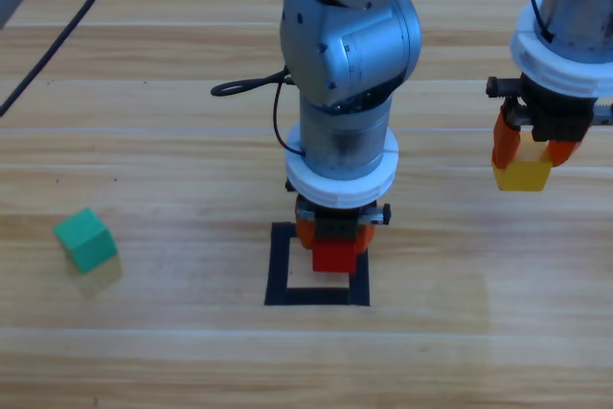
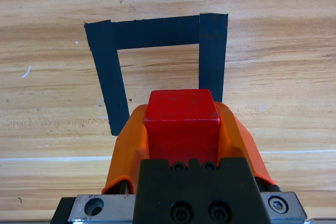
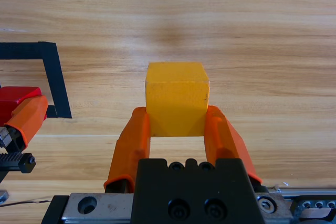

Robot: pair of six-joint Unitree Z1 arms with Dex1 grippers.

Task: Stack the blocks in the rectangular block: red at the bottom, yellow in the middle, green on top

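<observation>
My left gripper is shut on the red cube and holds it over the black tape rectangle at mid table. Whether the cube touches the wood I cannot tell. Off to the right, my right gripper is shut on the yellow cube, held above the bare table. In the right wrist view the left gripper's finger and the red cube show beside the tape rectangle. The green cube lies alone at the far left.
Black cables hang behind the left arm near the top of the high view. Bare wood stretches along the table's front.
</observation>
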